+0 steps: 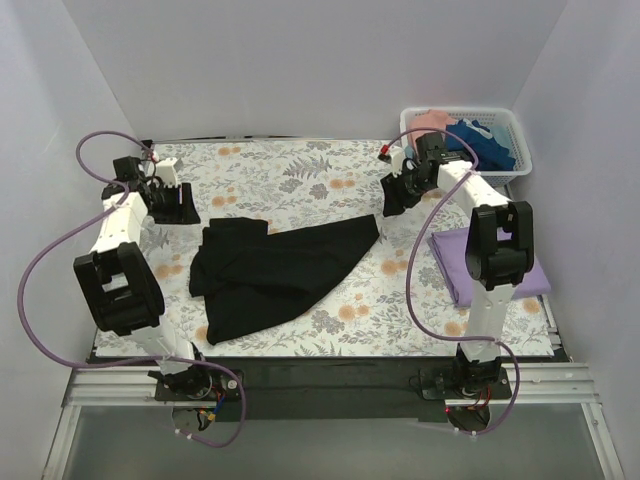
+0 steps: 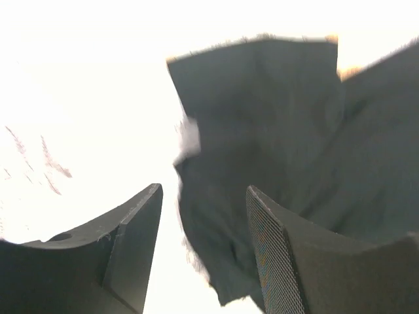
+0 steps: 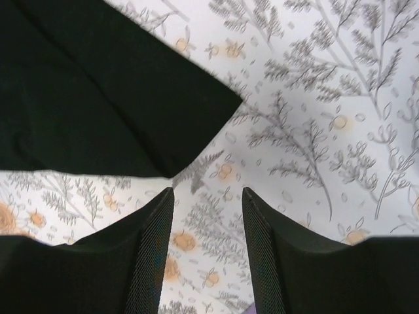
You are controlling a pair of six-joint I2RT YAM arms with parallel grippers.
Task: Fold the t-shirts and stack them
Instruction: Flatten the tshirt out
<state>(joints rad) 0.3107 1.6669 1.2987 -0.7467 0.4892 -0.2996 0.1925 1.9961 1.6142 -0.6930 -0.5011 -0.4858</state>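
Note:
A black t-shirt point(image 1: 275, 270) lies crumpled and partly spread in the middle of the floral table. It also shows in the left wrist view point(image 2: 275, 137) and the right wrist view point(image 3: 91, 98). A folded lavender t-shirt point(image 1: 455, 262) lies at the right, partly under the right arm. Pink and dark blue shirts point(image 1: 470, 135) sit in the basket. My left gripper point(image 1: 180, 205) is open and empty, just left of the black shirt's upper left corner point(image 2: 203, 196). My right gripper point(image 1: 393, 200) is open and empty, just off the shirt's right corner point(image 3: 207, 193).
A white lattice basket point(image 1: 500, 120) stands at the back right corner. White walls close in the table point(image 1: 300, 170) on three sides. Purple cables loop from both arms.

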